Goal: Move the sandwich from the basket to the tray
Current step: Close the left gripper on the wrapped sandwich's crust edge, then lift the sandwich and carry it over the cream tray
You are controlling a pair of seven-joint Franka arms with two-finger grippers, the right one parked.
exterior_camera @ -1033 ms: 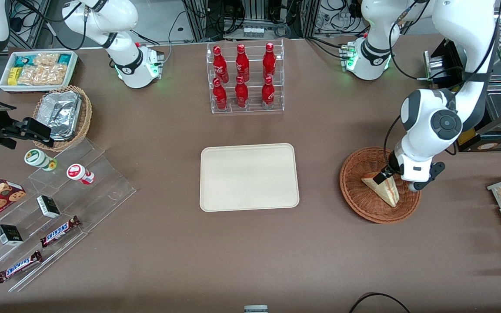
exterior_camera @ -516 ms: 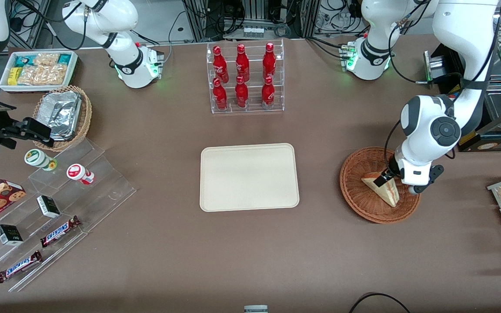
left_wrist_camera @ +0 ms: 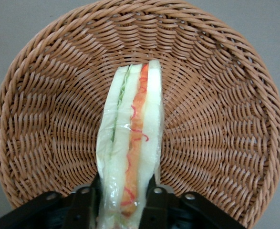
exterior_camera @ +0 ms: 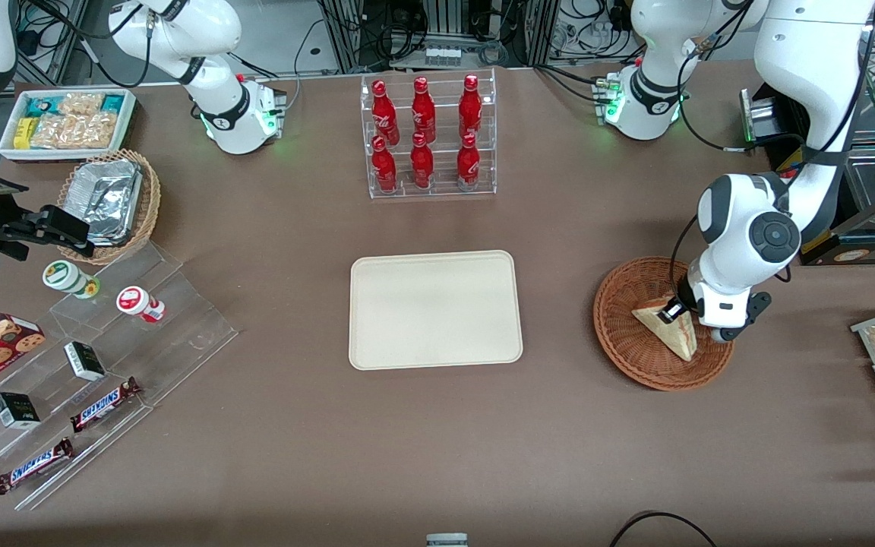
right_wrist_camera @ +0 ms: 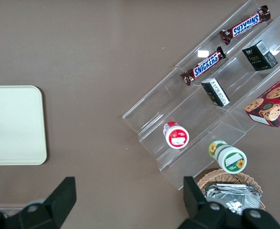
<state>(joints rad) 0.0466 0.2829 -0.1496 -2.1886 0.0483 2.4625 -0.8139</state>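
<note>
The sandwich (left_wrist_camera: 130,157) stands on edge in the basket (left_wrist_camera: 216,95), wrapped in clear film, its red and green filling stripes facing my wrist camera and its long axis running straight away from my claw (left_wrist_camera: 122,202). My two fingers (left_wrist_camera: 85,207) sit on either side of its near end, one against each bread face, narrowed onto it, so I judge I have it pinched across its thickness and not along its length. In the front view the wedge (exterior_camera: 669,330) lies about in the middle of the basket (exterior_camera: 623,334), with its point aimed toward the front camera. The tray (exterior_camera: 435,309) lies flat and bare toward the parked arm's end, well apart from the basket, with open table between. So the coming move, as I read it, is up over the wicker rim first, then sideways to the tray, keeping the wedge from swinging in my grip.
</note>
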